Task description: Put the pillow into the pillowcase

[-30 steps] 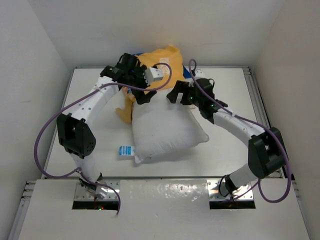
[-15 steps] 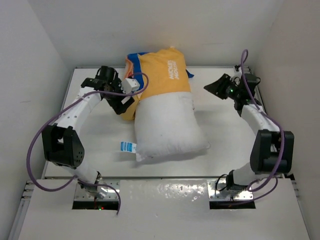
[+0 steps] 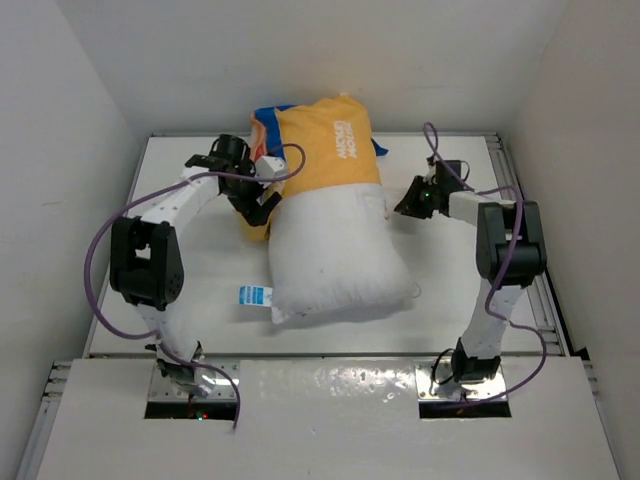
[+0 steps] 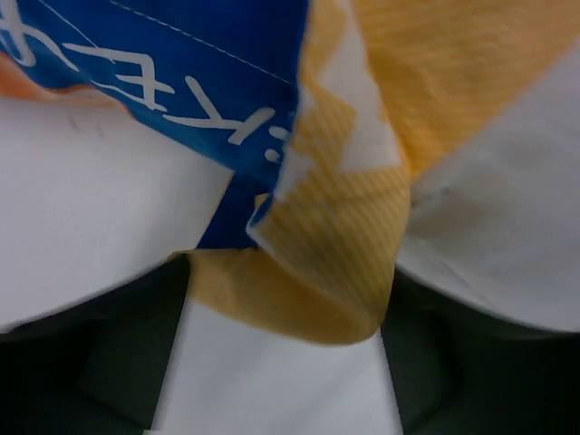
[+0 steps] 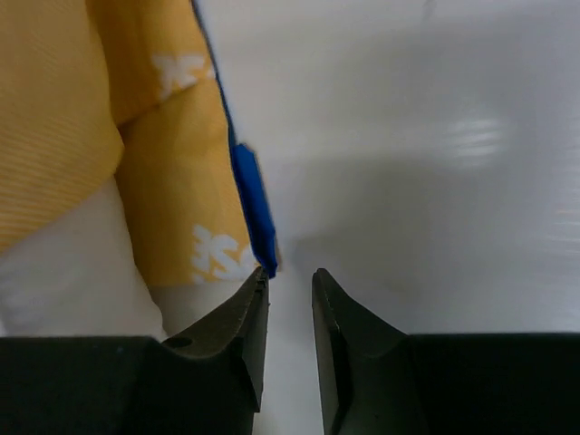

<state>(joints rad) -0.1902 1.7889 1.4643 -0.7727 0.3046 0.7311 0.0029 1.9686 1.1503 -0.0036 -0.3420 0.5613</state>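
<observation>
Much of the pillow (image 3: 335, 260) lies bare; only its 12 o'clock end is in the pillowcase (image 3: 320, 140). Left gripper (image 3: 262, 200) gapes around the pillowcase at 10 o'clock; right gripper (image 5: 290, 276), nearly closed, empty, at 2 o'clock.

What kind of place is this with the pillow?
Probably a robot test booth, not a bedroom: plain white walls box in a white table, and two robot arms bolted at its near edge reach the pillow and pillowcase.
</observation>
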